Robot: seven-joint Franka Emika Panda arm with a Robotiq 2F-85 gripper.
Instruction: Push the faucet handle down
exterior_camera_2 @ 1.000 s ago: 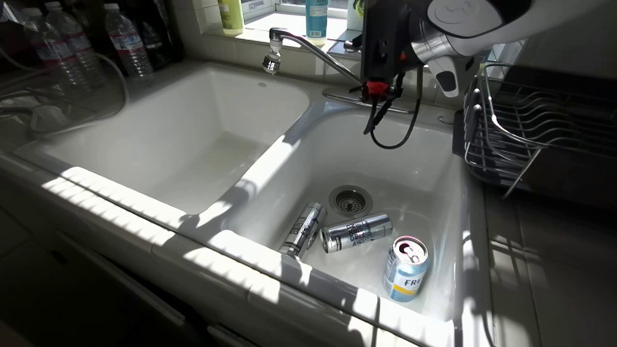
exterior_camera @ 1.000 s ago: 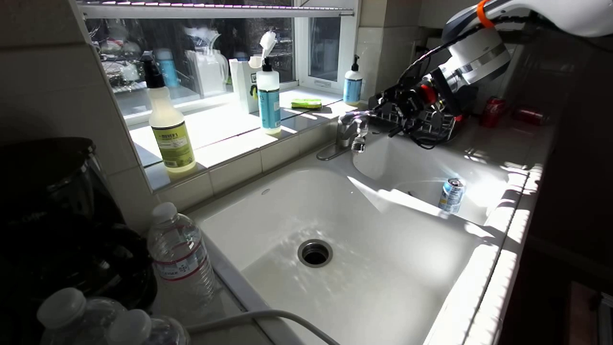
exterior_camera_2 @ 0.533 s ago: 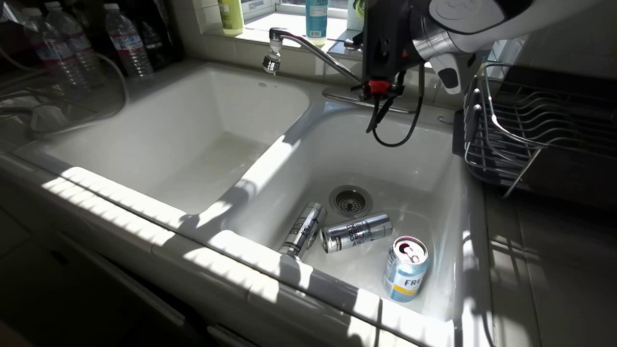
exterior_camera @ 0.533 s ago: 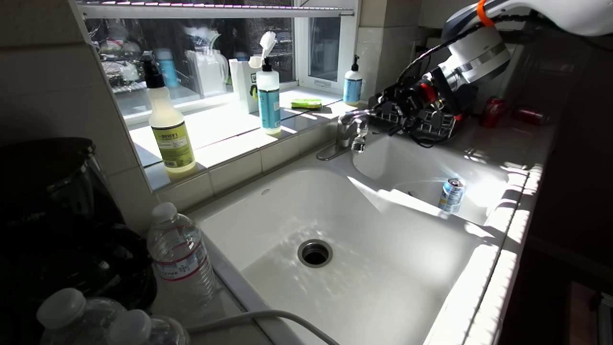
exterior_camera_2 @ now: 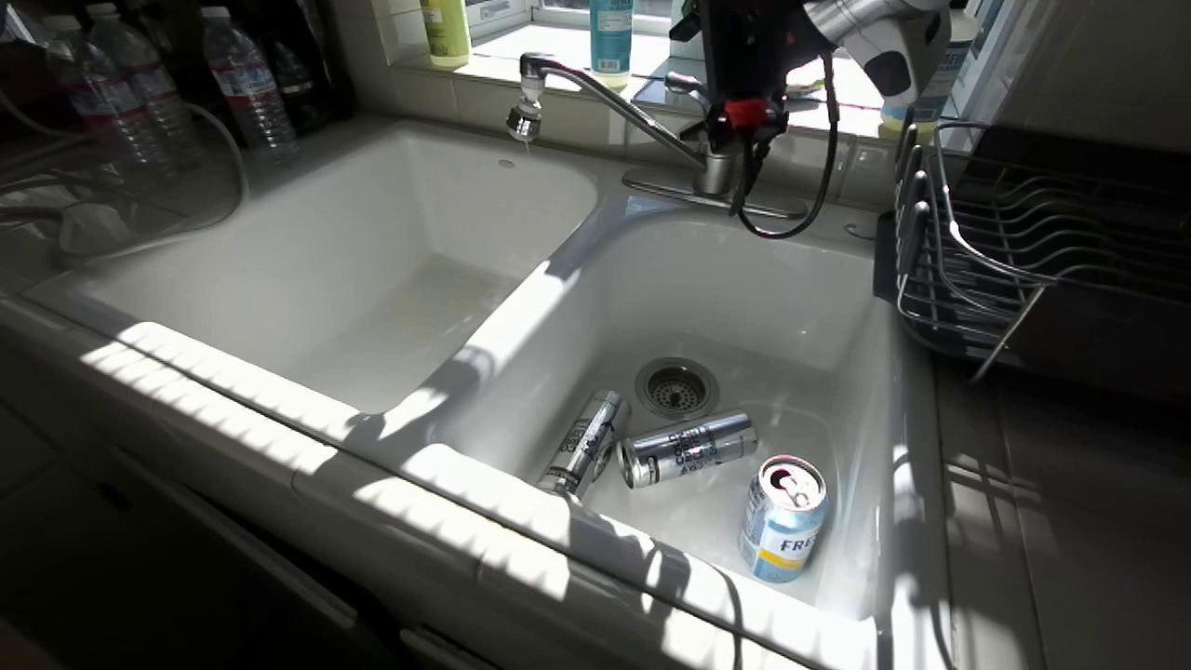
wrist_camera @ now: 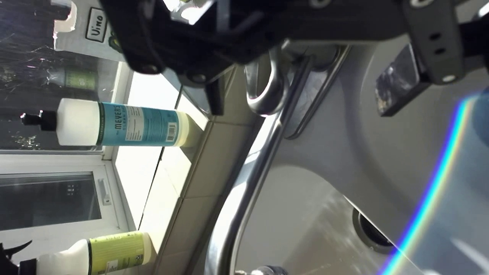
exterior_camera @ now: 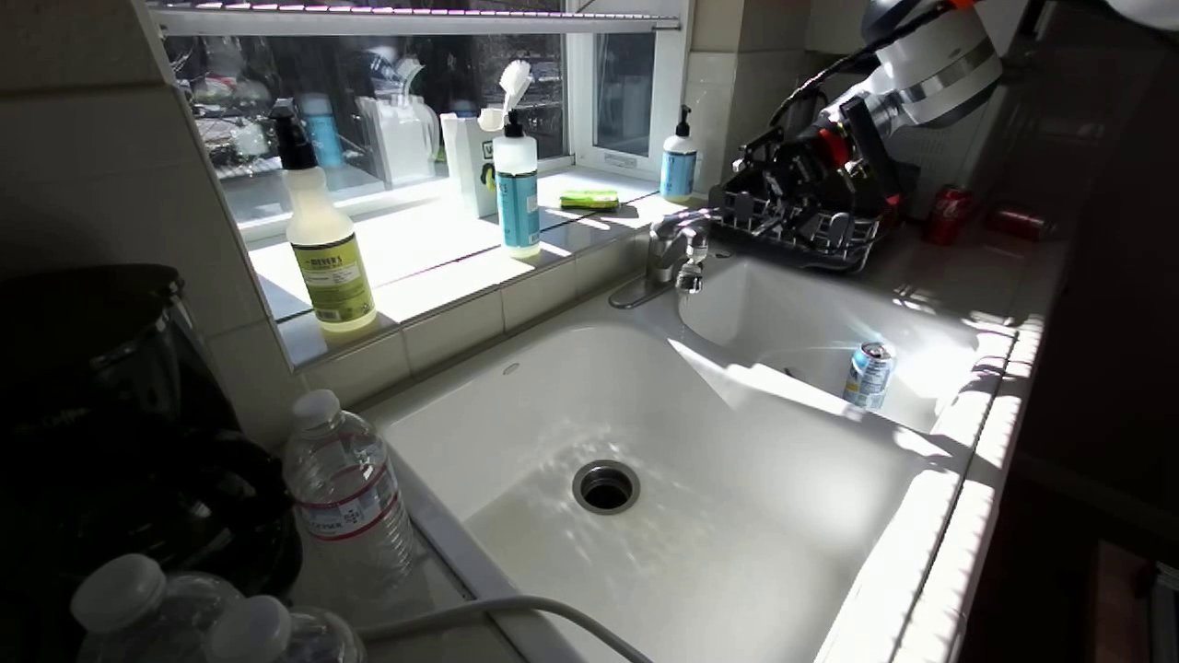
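Observation:
The faucet handle (exterior_camera_2: 684, 85) is a small chrome lever above the faucet body (exterior_camera_2: 715, 172). In an exterior view its left end shows and my gripper (exterior_camera_2: 740, 116) hides the rest. In the wrist view a chrome loop, which looks like the handle (wrist_camera: 266, 101), lies below and between my open fingers, nearer the left one. My gripper (wrist_camera: 300, 110) is open and holds nothing. The long spout (wrist_camera: 238, 194) points over the large basin. A thin trickle seems to hang below the spout's tip (exterior_camera_2: 524, 123). I cannot tell whether any finger touches the handle.
Soap bottles (exterior_camera: 518, 198) stand on the window sill beside the faucet. A black wire dish rack (exterior_camera_2: 1023, 251) is right of the small basin. Cans (exterior_camera_2: 783, 521) lie and stand in that basin. Water bottles (exterior_camera: 350, 488) stand beside the large basin (exterior_camera: 516, 442).
My gripper has risen and moved slightly away from the large basin, with its cable. More of the handle and the faucet body now show. The faucet itself looks the same.

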